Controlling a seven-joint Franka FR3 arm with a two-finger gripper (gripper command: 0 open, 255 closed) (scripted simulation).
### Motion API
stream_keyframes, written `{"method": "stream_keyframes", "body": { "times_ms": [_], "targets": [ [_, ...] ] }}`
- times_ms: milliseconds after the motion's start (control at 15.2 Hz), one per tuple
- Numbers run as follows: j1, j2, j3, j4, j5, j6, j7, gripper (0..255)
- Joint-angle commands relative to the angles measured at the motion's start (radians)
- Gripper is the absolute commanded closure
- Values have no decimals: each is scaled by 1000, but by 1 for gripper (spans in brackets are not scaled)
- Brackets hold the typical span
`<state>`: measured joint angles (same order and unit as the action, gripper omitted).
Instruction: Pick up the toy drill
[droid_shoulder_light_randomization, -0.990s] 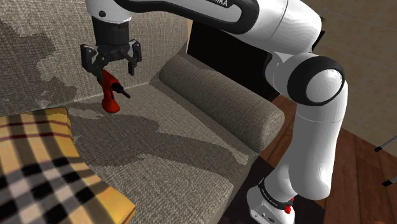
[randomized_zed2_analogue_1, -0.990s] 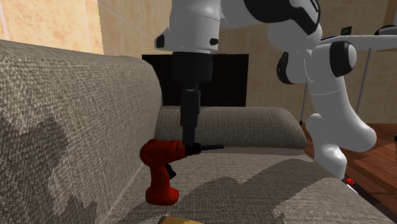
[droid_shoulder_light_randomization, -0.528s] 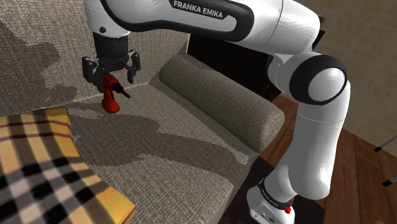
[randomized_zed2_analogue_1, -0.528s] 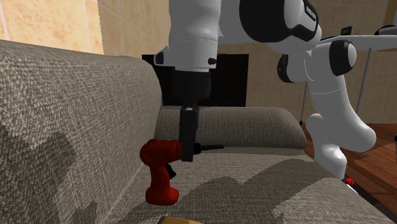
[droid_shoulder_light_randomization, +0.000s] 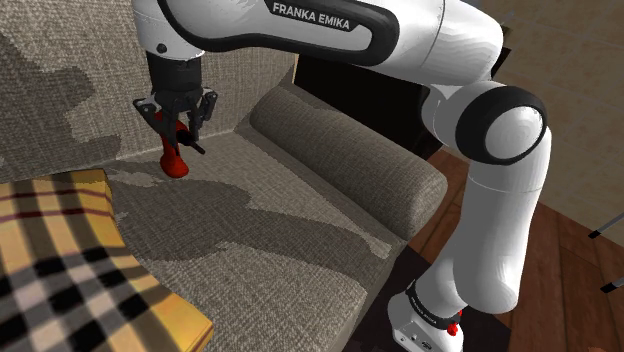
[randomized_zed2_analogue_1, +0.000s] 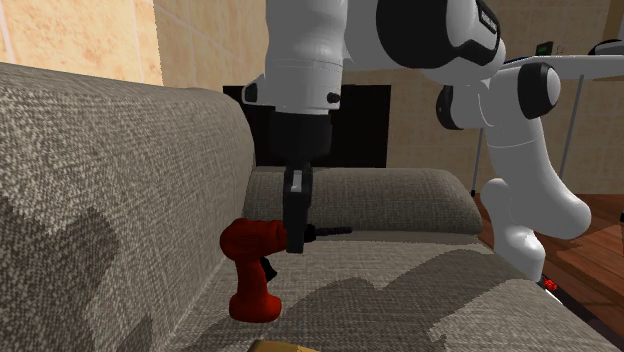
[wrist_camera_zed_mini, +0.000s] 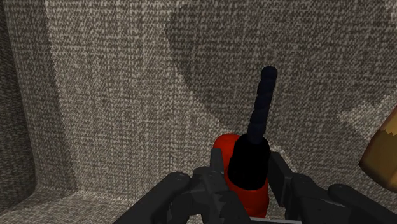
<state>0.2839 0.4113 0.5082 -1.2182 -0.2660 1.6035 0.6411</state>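
1. Jaws are closed on the red toy drill with a black tip (randomized_zed2_analogue_1: 250, 270); the black gripper (droid_shoulder_light_randomization: 178, 128) pinches its top part from both sides
2. The drill stands up on its foot on the seat of the grey-brown cloth sofa (droid_shoulder_light_randomization: 260, 230), close to the sofa's back
3. Its black tip pokes out sideways past the fingers
4. A yellow checked cushion (droid_shoulder_light_randomization: 50, 260) lies on the seat, well apart from the drill

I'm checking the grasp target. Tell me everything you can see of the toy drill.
The toy drill has a red body, handle and foot, a black chuck and a ribbed black bit. It stands upright on the grey couch seat beside the backrest, bit level. The black fingers clasp its body from both sides.
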Motion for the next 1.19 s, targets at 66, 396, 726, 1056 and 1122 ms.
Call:
{"method": "stream_keyframes", "body": {
  "times_ms": [66,396,726,1056,1122],
  "targets": [
    [0,-1,0,-3,1,1,1,255],
    [24,27,-1,109,-12,-83,-4,255],
    [61,73,-5,251,-34,-180,-12,255],
    [128,155,-19,466,-74,-308,-26,255],
    [131,159,-20,475,-75,-313,-27,255]
  ]
}}
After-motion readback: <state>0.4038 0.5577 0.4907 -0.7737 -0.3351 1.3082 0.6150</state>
